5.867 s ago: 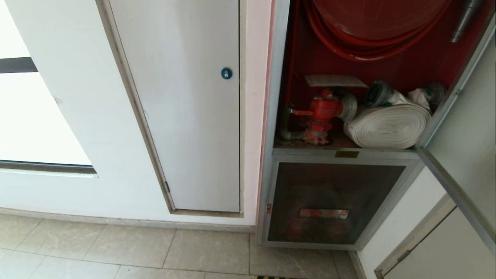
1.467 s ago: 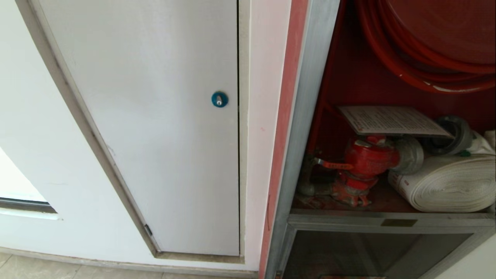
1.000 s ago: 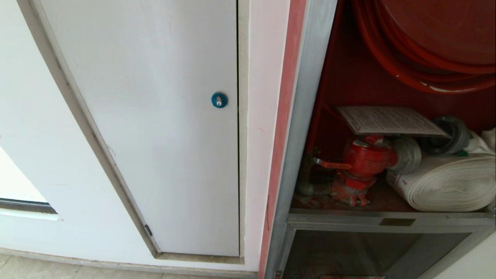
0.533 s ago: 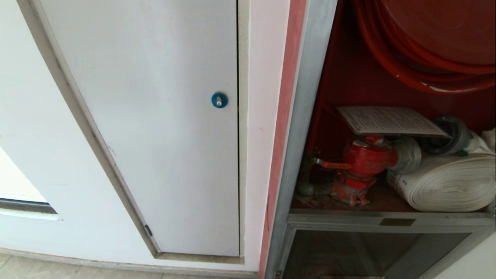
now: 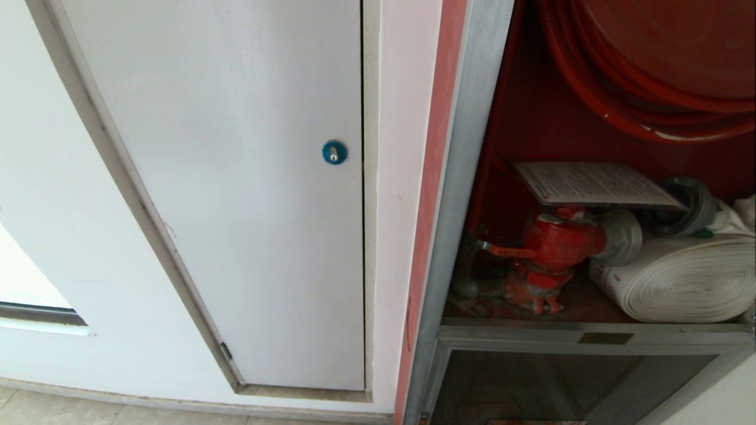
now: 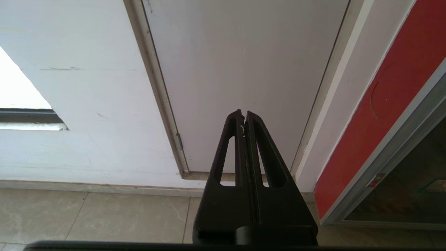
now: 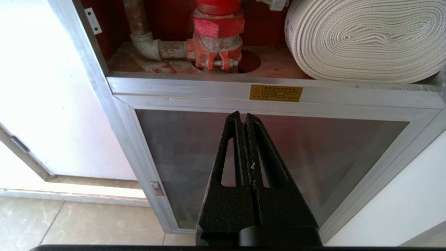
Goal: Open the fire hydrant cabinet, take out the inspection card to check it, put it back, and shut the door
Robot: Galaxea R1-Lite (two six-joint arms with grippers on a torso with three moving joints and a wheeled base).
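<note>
head view shows the inspection card [image 5: 593, 183] lying flat on top of the red valve [image 5: 561, 239], inside the fire hydrant cabinet [image 5: 455, 177], whose upper compartment stands open; the door itself is out of sight in all views. the card looks thin, light and a little bendy, with fine print on its upper face. it overhangs the valve on the right side, so my guess is that the free near edge there is the place to pinch it, fingers above and below, gently enough not to crease it. it would likely slide or flutter if nudged, since nothing seems to pin it down.

beside the valve lies the white rolled hose [image 5: 685, 280], with a grey coupling [image 5: 688, 203] just behind the card's far corner, and the red hose reel [image 5: 655, 65] hangs above. below the shelf sits a smaller dark glass panel [image 7: 271, 157]. left of the cabinet is a plain white door [image 5: 236, 195] with a blue lock [image 5: 334, 152].

the right gripper [image 7: 243, 116] hangs low before that glass panel, fingers pressed together and empty. the left gripper [image 6: 243, 114] faces the white door, fingers likewise together.
</note>
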